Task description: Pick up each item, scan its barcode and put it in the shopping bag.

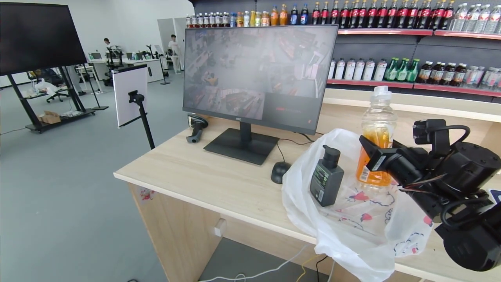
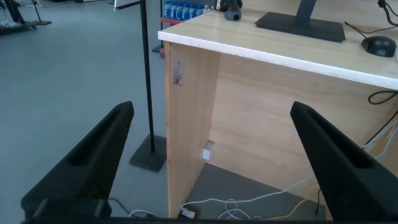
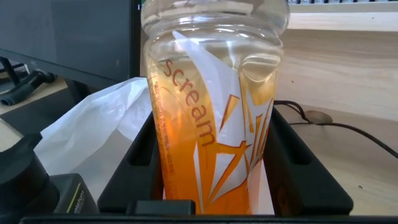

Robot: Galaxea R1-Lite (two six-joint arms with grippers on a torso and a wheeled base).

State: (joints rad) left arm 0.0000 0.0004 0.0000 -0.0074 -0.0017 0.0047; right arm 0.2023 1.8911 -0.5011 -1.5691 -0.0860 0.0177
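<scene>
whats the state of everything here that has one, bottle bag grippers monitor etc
orange drink bottle: upright, capped, partly full, gripped
right gripper: shut on the orange drink bottle
left gripper: open, empty
shopping bag: open, lying on the counter
pump bottle: upright, standing in the shopping bag
monitor: on, showing a picture

Table (image 1: 203,176): monitor (image 1: 258,74) rear centre, scanner (image 1: 197,127) just left of its stand, mouse (image 1: 280,172) before the stand's right corner, shopping bag (image 1: 313,227) at the right front edge, pump bottle (image 1: 327,176) upright on it, drink bottle (image 1: 377,133) just right, between the fingers (image 3: 130,174) of the right gripper (image 3: 211,134).
</scene>
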